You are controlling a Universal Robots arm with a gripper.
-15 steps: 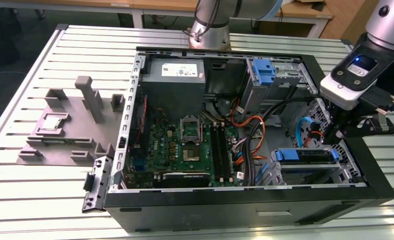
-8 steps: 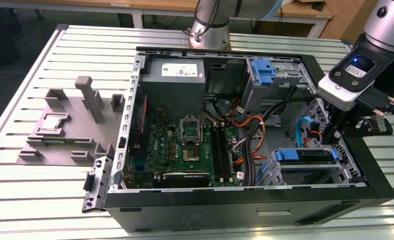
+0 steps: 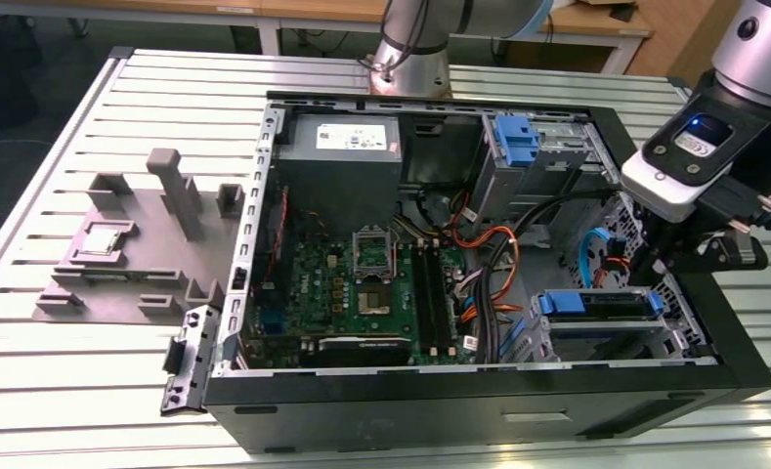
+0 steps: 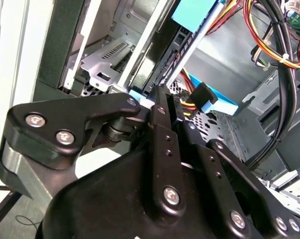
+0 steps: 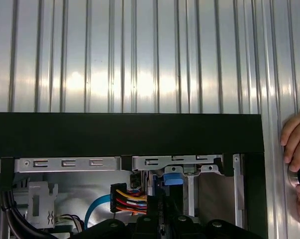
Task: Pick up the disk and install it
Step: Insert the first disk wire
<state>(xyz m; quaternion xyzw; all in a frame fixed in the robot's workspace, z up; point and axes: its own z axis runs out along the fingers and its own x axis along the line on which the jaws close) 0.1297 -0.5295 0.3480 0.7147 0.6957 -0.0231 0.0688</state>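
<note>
The disk [image 4: 188,50] is seen edge-on in the second wrist view: a dark slab with a blue carrier strip, slanting into a metal drive cage. My gripper [image 4: 154,95] is shut beside its near end. In the exterior view my gripper [image 3: 661,272] reaches down inside the open computer case [image 3: 490,410], close to the wall on the exterior view's right. Its tips are at the end of the blue-framed disk [image 3: 594,304], which lies in the lower drive cage. In the first wrist view a blue bit of the carrier [image 5: 173,178] shows just beyond my black fingers [image 5: 162,214].
An upright blue bracket [image 3: 518,139] stands in the far cage. The grey power-supply box [image 3: 343,147], green motherboard [image 3: 365,283] and orange and black cables [image 3: 490,264] crowd the case. A grey fixture [image 3: 138,254] lies on the slatted table. A person's hand [image 5: 295,144] rests beside the case.
</note>
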